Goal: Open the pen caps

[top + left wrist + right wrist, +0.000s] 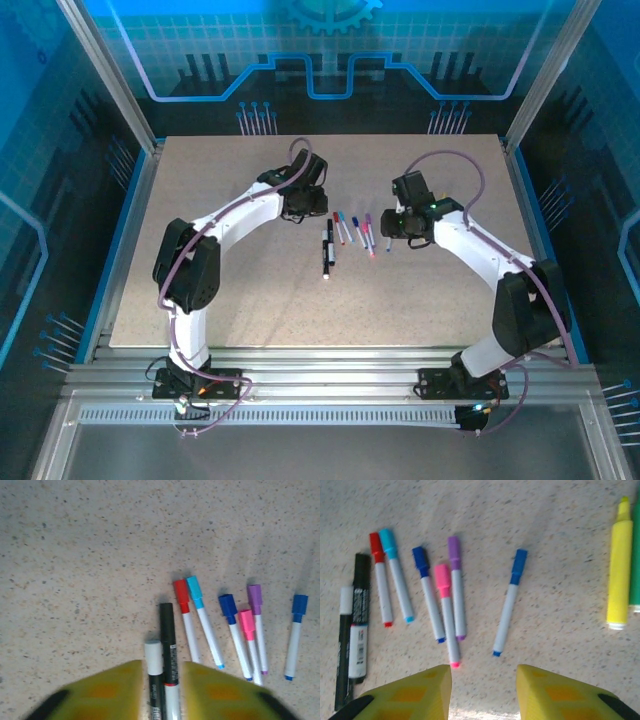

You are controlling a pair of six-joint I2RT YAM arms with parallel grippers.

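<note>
Caps (442,575): on the pens (432,610), loose row on table (560,510) between the hands.
Left hand (161,667): narrow, two black pens (167,625) on the table below it; empty.
Right hand (483,675): fingers apart, empty.

White arms (245,215) with black joints, lilac cables and yellow claw fingers (415,695).

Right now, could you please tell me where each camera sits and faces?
Top external: above and behind the robot, looking down at the table; left arm and right arm show.
Left wrist: over the pens, facing down; left tool at bottom.
Right wrist: likewise; right tool at bottom.
Both wrist views share the red cap.
</note>
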